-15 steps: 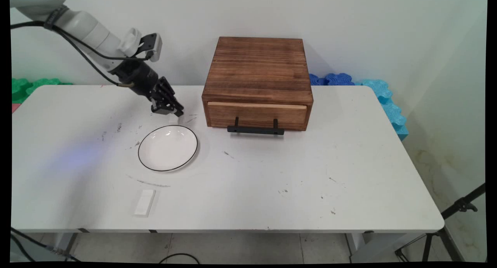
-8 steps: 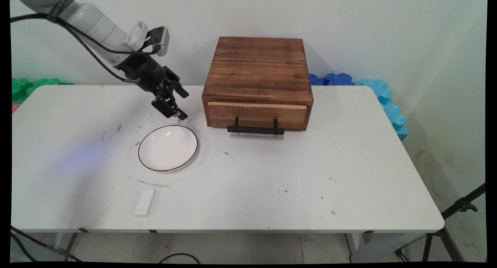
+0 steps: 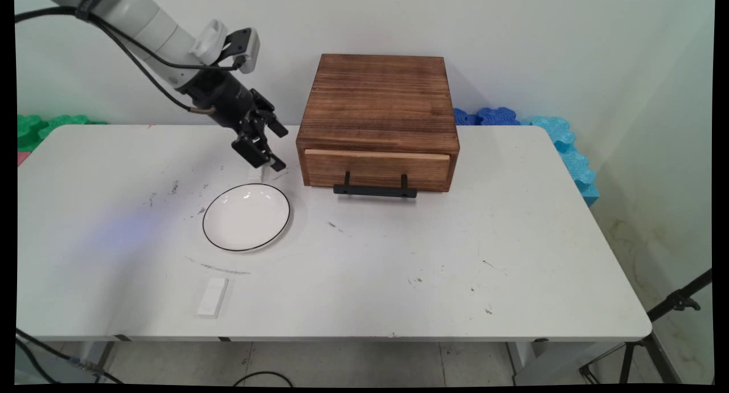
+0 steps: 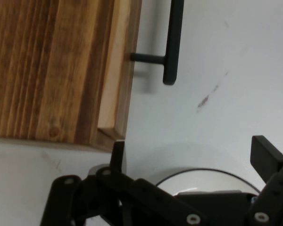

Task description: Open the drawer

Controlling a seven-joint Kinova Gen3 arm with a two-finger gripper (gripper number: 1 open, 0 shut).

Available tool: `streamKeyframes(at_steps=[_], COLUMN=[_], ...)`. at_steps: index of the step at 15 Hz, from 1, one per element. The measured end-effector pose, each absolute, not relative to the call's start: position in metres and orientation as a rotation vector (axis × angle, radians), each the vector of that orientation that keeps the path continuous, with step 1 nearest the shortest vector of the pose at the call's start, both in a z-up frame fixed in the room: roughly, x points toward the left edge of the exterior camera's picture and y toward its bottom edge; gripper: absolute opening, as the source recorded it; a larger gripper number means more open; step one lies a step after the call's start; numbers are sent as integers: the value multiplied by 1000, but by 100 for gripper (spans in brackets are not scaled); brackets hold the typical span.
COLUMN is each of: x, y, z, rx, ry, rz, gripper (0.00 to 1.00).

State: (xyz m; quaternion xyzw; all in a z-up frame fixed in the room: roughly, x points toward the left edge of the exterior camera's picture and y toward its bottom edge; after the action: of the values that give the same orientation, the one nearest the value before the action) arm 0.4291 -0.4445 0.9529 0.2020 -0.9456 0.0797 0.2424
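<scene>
Main view: end effector (image 3: 273, 148) hangs above the worktop (image 3: 398, 256), tilted down and toward the wooden drawer box (image 3: 379, 114). Its two fingers are spread apart, nothing between them. Directly under it, a small white block (image 3: 254, 174) stands on the worktop, just beyond the far rim of the plate (image 3: 246, 217). Cannot tell whether the lower finger touches the block.

Plate is white with a thin dark rim and has nothing on it. The box sits to its right, near but apart. The drawer front is flush or nearly so, and the black bar handle (image 3: 375, 191) stands off it on two posts. The gap between the end effector and the box's left front corner looks narrow, so any motion there has little room to spare on that side.

A flat white slab (image 3: 212, 297) lies well apart, near the front edge. Blue foam pieces (image 3: 484, 117) and green ones (image 3: 45, 125) sit beyond the worktop's back edge.

Hand view adds the width of the opening: end effector (image 4: 191, 150) has one fingertip (image 4: 117, 155) by the box's corner and the other far across, with the plate's rim (image 4: 203, 175) between them and one end of the handle (image 4: 173, 42) ahead. The slab, the foam and the end effector's height show only in the main view.
</scene>
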Motion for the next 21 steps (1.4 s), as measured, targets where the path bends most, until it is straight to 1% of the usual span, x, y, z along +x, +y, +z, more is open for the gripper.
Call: streamKeyframes(at_steps=[6, 11, 16, 21], x=[401, 376, 351, 330], y=[-446, -452, -459, -468], z=[966, 971, 967, 955], rx=[507, 496, 497, 511], ry=[-2570, -2553, -2543, -2535], rz=[227, 235, 249, 264], gripper=[100, 100, 100, 100])
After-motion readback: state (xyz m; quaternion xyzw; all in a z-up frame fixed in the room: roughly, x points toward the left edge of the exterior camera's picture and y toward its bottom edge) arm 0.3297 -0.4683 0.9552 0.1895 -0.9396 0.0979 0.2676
